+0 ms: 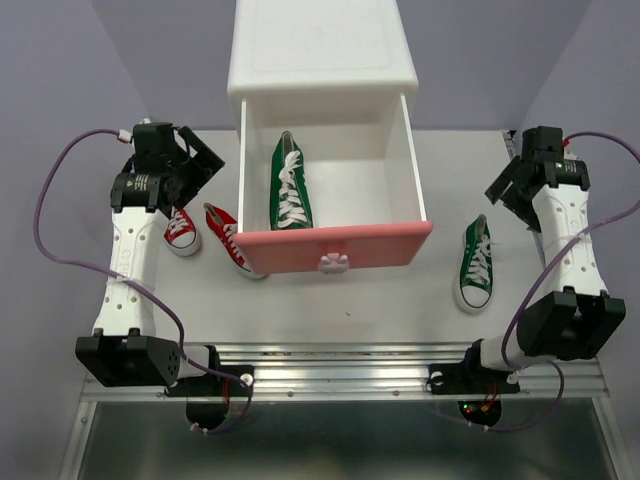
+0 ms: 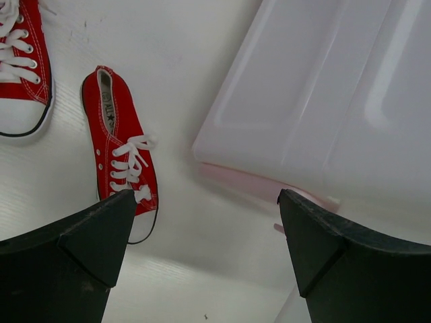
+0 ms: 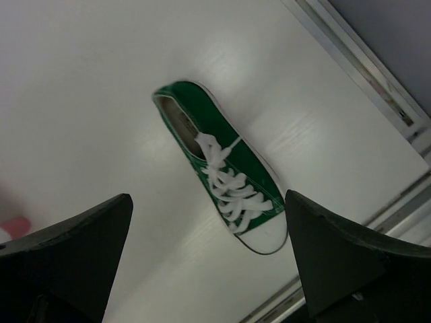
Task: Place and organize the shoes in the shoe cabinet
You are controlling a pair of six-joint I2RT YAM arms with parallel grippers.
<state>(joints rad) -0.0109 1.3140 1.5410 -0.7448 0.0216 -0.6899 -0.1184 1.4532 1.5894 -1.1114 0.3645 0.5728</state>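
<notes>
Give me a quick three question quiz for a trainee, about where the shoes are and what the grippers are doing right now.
1. How many shoes lie in the open drawer?
2. True or false: the right gripper holds the loose green shoe lying on the table.
3. The red shoes lie: A) in the drawer, B) on the table left of the drawer, C) beside the right arm.

Key: 1) One, the stowed green shoe. 2) False; it is open and empty. 3) B.
</notes>
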